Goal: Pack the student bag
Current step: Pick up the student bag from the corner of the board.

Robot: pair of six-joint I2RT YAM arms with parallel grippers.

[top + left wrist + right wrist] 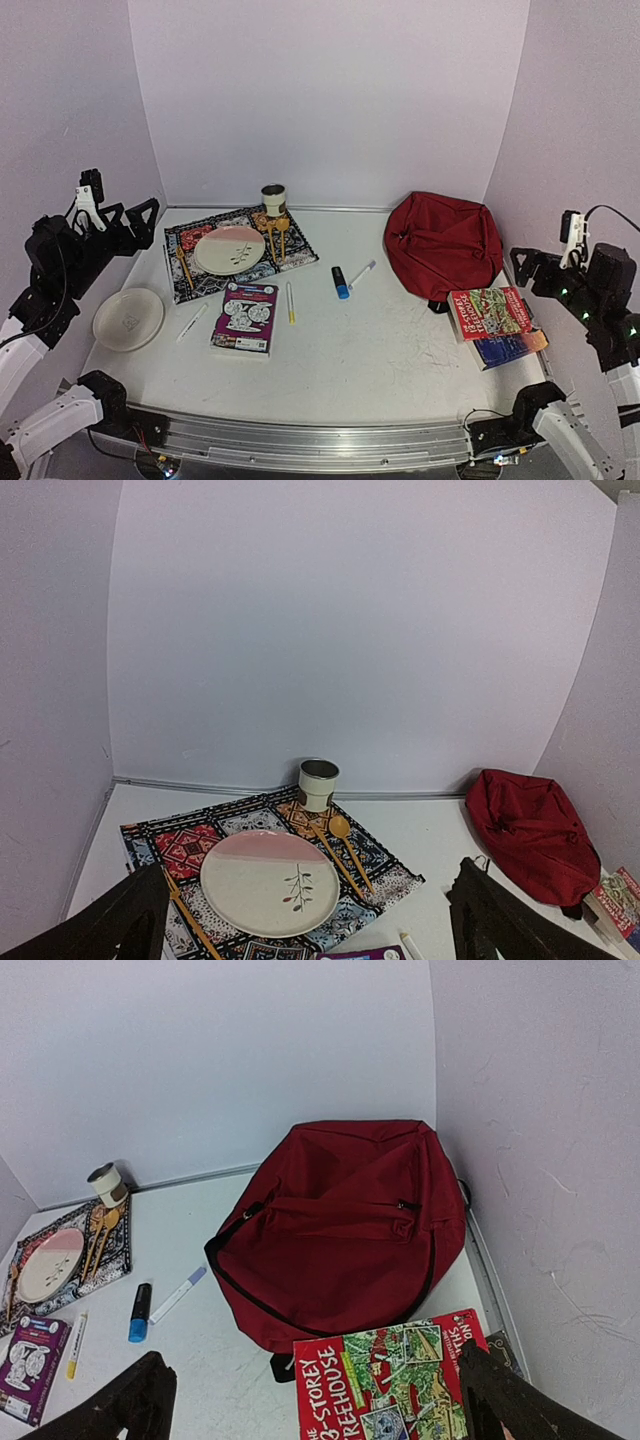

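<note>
**Student bag at the right rear of the tabletop, both end effectors spread**

The student bag, dark red with black zippers, lies slumped at the right rear of the tabletop, close to the right wall. Just beside its near edge lies a red picture book stacked on a second book whose blue and orange cover shows from under it.

The left end effector hangs above the left edge of the tabletop, its two fingers spread wide and pinching nothing. The right end effector hangs at the right edge near the books, likewise spread wide with nothing between its fingers.

At the left rear lies a patterned placemat. On it are a pink-and-white plate, a pair of wooden spoons to the plate's right and a wooden fork to its left. A cream mug stands at the mat's far edge. A plain white plate sits apart, near the left edge.

In front of the mat lies a purple activity book, with a white marker to its left and a yellow marker to its right. Between the mat and the bag lie a blue highlighter and a white pen, close together.
</note>
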